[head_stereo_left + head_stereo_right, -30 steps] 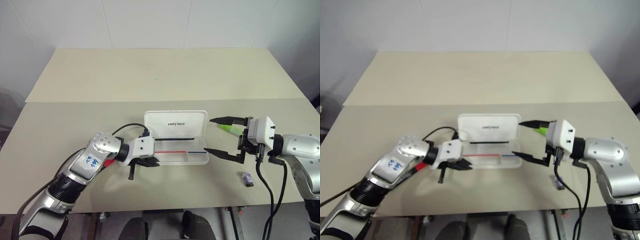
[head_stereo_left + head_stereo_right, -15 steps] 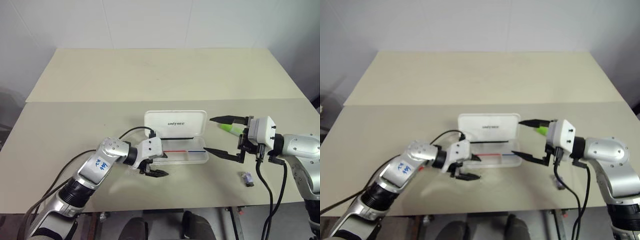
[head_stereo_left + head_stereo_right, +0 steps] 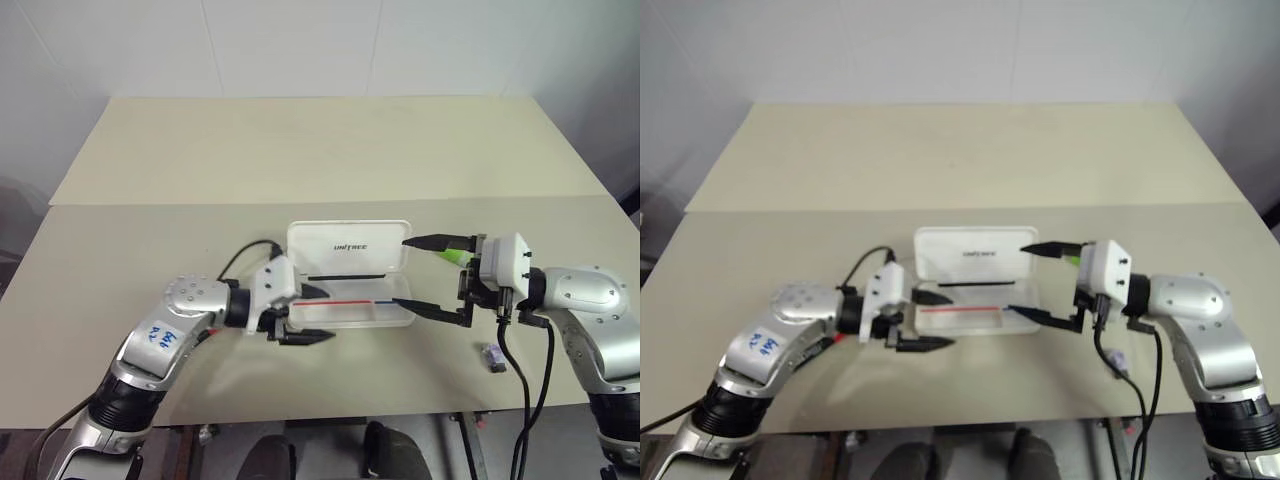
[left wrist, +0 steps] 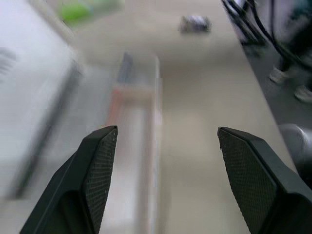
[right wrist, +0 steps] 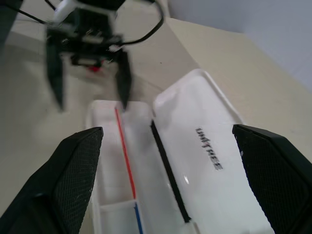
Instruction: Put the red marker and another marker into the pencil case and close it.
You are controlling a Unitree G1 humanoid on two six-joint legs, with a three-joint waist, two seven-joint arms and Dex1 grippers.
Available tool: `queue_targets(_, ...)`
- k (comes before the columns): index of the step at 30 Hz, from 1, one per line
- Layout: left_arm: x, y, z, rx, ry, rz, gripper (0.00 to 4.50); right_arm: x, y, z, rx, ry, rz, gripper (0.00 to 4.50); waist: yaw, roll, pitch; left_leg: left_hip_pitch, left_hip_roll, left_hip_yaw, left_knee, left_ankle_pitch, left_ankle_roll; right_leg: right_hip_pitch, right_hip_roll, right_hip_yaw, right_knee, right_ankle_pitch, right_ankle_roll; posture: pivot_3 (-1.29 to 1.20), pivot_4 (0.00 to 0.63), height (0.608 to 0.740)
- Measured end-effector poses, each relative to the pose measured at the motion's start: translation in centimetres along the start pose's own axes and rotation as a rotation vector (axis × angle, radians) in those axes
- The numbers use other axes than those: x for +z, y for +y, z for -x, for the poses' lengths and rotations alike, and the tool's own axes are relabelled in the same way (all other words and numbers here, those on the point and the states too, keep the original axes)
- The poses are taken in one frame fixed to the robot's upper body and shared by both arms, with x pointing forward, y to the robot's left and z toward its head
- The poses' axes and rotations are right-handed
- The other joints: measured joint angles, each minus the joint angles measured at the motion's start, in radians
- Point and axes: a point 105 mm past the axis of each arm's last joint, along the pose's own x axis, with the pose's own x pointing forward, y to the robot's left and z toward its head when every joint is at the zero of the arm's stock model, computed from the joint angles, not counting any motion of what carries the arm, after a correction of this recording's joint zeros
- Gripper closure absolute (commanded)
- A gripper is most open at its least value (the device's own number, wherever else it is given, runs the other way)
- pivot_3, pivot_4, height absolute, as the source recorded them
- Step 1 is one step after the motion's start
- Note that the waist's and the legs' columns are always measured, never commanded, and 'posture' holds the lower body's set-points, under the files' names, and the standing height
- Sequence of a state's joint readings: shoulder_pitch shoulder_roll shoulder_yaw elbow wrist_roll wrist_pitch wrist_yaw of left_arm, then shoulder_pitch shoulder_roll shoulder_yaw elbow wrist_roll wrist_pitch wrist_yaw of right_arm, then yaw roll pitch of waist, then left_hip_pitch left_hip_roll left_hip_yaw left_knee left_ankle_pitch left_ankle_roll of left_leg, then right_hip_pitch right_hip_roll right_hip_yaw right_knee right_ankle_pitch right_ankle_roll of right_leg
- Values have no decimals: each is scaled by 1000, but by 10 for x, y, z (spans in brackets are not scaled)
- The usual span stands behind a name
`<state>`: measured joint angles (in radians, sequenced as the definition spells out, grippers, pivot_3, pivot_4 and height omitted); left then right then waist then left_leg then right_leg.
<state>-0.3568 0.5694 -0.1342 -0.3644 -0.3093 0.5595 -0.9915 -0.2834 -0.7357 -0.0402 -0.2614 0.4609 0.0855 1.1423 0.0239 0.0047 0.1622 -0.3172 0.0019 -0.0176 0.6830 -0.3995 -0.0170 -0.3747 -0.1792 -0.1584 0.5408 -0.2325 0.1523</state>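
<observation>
Left gripper [image 3: 305,315]: fingers spread wide, nothing between them; it sits at the left end of the pencil case, one finger over the tray's corner, the other out over the table in front of the case.
Right gripper [image 3: 418,274]: fingers as wide apart as they go, nothing held; it points at the right end of the case, the far finger level with the lid, the near one level with the tray's front edge.
Pencil case [image 3: 352,247]: white, lying open on the table [image 3: 300,150] between the two grippers, lid folded back flat away from the robot with dark print on it, tray on the near side with a thin red-and-blue line along its floor.
Red marker [image 5: 93,68]: a small bit of red shows on the table under the left wrist, outside the case; probably the cap, though too little is visible to be sure.
Green marker [image 3: 455,257]: on the table just off the right end of the lid, partly hidden behind the right gripper's far finger.
Small dark object [image 3: 492,356]: lies on the table near the front edge, beside the right arm's cable, well apart from the case.
</observation>
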Motion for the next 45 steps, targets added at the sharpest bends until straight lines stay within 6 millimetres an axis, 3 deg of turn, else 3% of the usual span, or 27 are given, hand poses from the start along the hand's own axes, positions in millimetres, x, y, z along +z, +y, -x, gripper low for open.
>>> queue_targets(5, 0, -12, 21, 47, -40, 18, 991, 1, -3, -9, 40, -27, 10, 0, -3, 0, 1, 0, 0, 0, 0, 0, 0, 0, 0, 0, 0, 0, 0, 0, 150, 740)
queue_targets(8, -3, -13, 46, 125, -16, 16, 991, 0, -5, -11, 57, -36, 4, 0, -3, 0, 1, 0, 1, 0, 0, 0, 0, 0, 0, 0, 0, 0, 0, 0, 150, 740)
queue_targets(15, -25, -11, 112, 377, 103, 52, 991, 0, -6, -18, 135, -59, 11, 0, -3, 0, 1, 0, 1, 0, 0, 0, 0, 0, 0, 0, 0, 0, 0, 0, 150, 740)
queue_targets(23, -59, -19, 158, 560, 203, 111, 991, 0, -6, -25, 179, -81, 10, 0, -3, 1, 1, 0, 1, 0, -2, -1, -1, -1, 1, 0, 0, 0, -1, 0, 150, 740)
queue_targets(30, -99, -35, 175, 672, 262, 203, 991, 1, 1, -25, 256, -86, 24, 0, -2, 0, 1, 0, 1, 0, -2, -1, 0, -2, 1, -1, 0, 0, -1, 0, 150, 740)
queue_targets(43, -114, -34, 164, 665, 249, 197, 991, 10, 12, -23, 387, -132, 38, 0, 2, 1, 0, 0, 2, 0, -2, -1, 0, -2, 1, 0, 1, 0, -2, 0, 150, 740)
queue_targets(45, -115, -33, 162, 666, 243, 189, 1587, 11, 12, -23, 390, -133, 43, 0, 3, 2, 0, 1, 2, 0, -2, -1, 0, -2, 1, 0, 1, 0, -2, 0, 150, 740)
